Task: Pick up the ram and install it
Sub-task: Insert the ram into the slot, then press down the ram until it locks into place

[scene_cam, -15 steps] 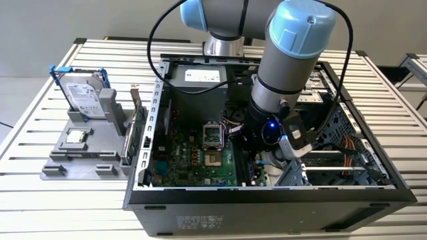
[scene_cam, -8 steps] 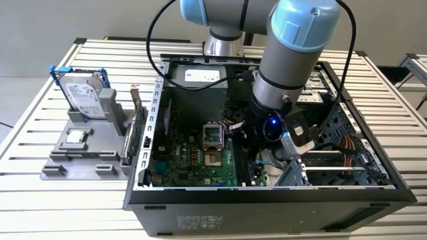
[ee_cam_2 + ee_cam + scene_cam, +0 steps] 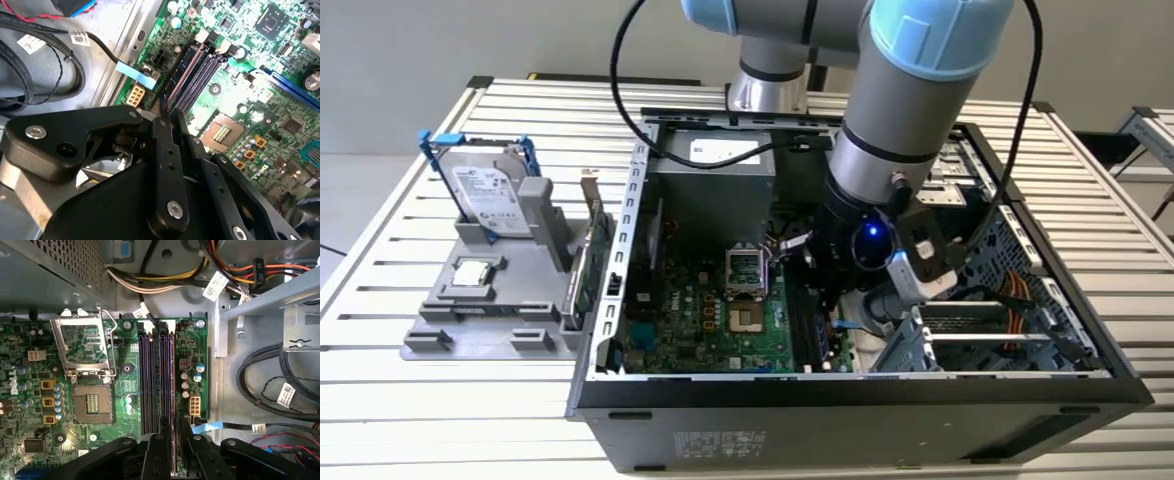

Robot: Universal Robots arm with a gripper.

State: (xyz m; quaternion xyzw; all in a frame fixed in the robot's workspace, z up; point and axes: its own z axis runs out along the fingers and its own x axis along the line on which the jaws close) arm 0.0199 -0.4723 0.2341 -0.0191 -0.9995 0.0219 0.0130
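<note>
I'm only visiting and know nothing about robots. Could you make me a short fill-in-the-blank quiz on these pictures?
1. The gripper is above the motherboard's long memory ____.
2. The CPU socket is ____, its pins bare.
3. Outside the case, the hard drive stands ____ in a grey holder.

Missing words: slots; empty; upright.

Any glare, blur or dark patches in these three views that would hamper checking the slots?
Exterior view: the arm shades the case interior, so the slots are murky. First wrist view: evenly lit, slots sharp, gripper links dark at the edge. Second wrist view: glare on the motherboard; the near gripper is soft.
</note>
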